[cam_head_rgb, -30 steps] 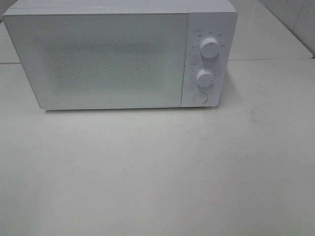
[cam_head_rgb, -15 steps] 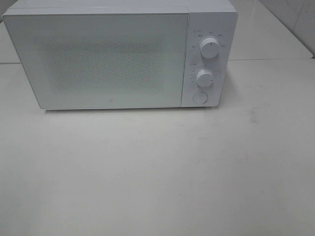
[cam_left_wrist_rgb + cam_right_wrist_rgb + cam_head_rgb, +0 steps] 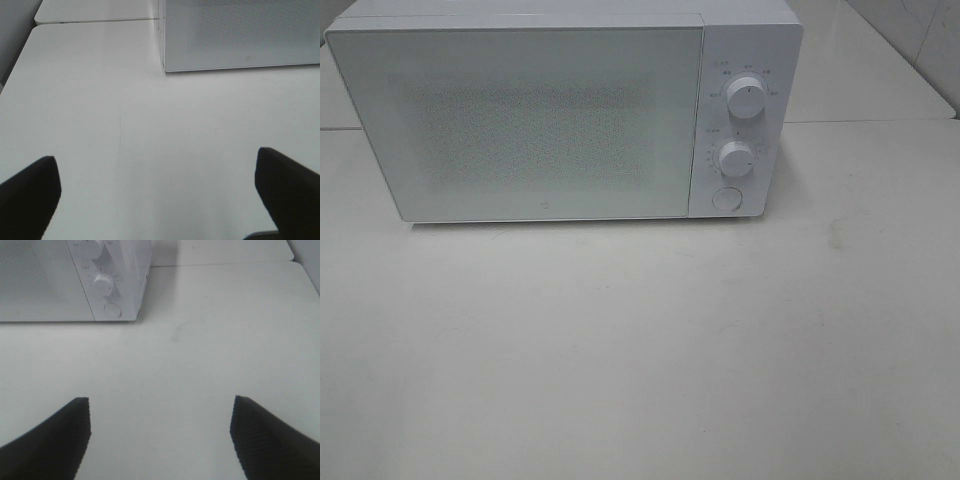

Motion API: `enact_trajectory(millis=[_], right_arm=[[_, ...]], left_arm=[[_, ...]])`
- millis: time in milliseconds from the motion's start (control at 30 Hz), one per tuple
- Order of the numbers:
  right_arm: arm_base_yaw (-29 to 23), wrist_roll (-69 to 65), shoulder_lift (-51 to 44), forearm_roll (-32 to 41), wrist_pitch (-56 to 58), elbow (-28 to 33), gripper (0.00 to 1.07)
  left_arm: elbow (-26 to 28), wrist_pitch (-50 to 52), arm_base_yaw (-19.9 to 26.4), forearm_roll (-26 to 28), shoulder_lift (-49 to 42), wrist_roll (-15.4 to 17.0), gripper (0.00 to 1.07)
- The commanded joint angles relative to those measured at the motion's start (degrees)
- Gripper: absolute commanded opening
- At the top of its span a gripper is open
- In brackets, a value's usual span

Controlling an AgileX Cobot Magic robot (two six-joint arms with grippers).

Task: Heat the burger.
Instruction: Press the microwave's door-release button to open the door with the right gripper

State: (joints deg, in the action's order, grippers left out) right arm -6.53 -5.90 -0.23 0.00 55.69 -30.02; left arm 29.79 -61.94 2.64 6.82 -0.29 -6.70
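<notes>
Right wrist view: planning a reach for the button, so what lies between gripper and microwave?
Only bare white table, with one faint smudge, lies between the right gripper and the microwave; the right wrist view shows it.

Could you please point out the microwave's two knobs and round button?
upper knob (image 3: 747, 100): exterior high view, its centre.
lower knob (image 3: 735, 158): exterior high view, its centre.
round button (image 3: 726, 198): exterior high view, its centre.

A closed white microwave stands on the table.
</notes>
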Motion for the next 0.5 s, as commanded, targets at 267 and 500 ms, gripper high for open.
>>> enact_trajectory(millis=[267, 500], right_arm=[[0.2, -0.8, 9.1, 0.0, -11.8, -1.4, 0.75], [0.2, -1.5, 15.2, 0.0, -19.3, -1.4, 0.75]], left_arm=[[-0.2, 0.5, -0.1, 0.1, -1.0, 0.0, 0.98], [-0.2, 0.5, -0.1, 0.1, -1.0, 0.0, 0.98]])
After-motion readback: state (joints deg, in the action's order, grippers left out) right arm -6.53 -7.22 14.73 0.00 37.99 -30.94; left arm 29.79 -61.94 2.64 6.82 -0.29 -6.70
